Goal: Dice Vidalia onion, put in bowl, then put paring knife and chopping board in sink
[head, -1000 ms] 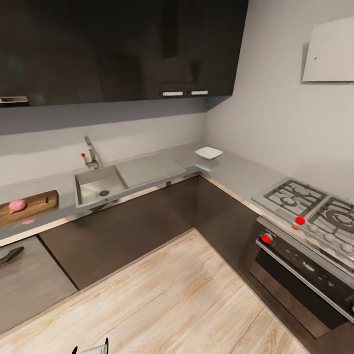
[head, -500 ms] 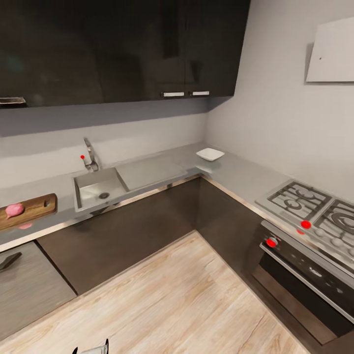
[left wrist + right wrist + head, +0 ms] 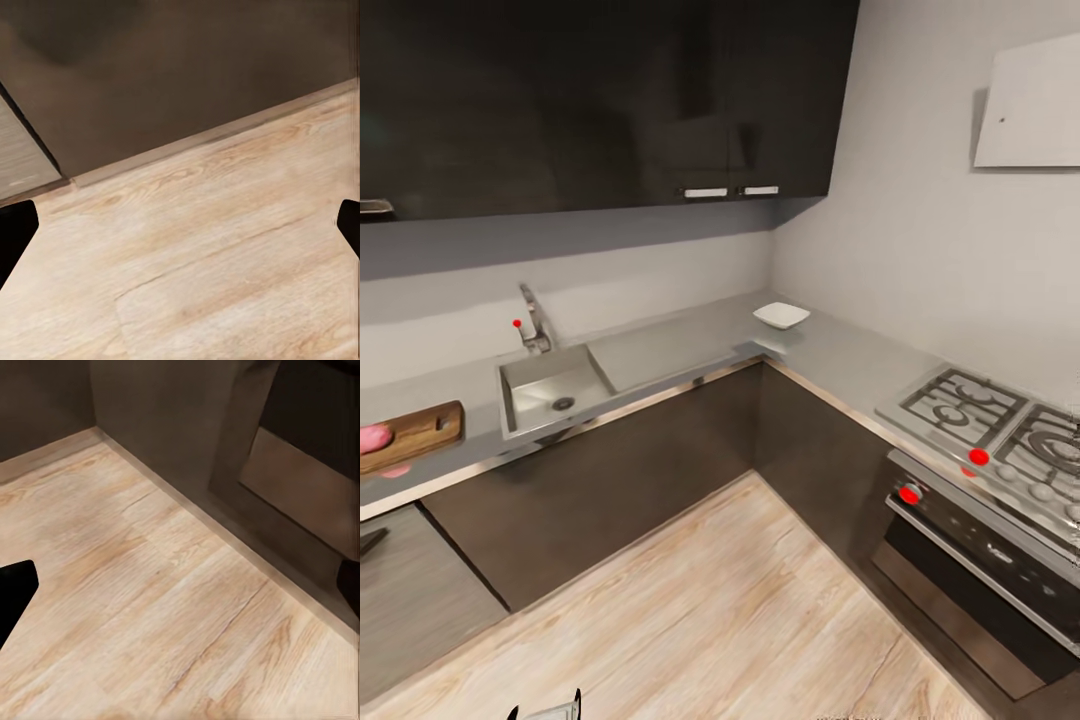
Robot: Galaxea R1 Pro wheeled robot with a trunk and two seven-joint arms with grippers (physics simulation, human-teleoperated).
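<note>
Resting on the chopping board [image 3: 410, 433] left of the sink [image 3: 550, 390], the Vidalia onion [image 3: 372, 437] sits well apart from the bowl [image 3: 781, 315]; both jaws stand apart over the floor [image 3: 210, 255].

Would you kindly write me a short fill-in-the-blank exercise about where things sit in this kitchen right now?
1. The onion lies on the ____.
2. The white bowl stands on the countertop between the sink and the ____.
3. Both wrist views look down at a wooden ____.
4. The left gripper is ____, with nothing between its fingers.

Missing words: board; stove; floor; open
</note>
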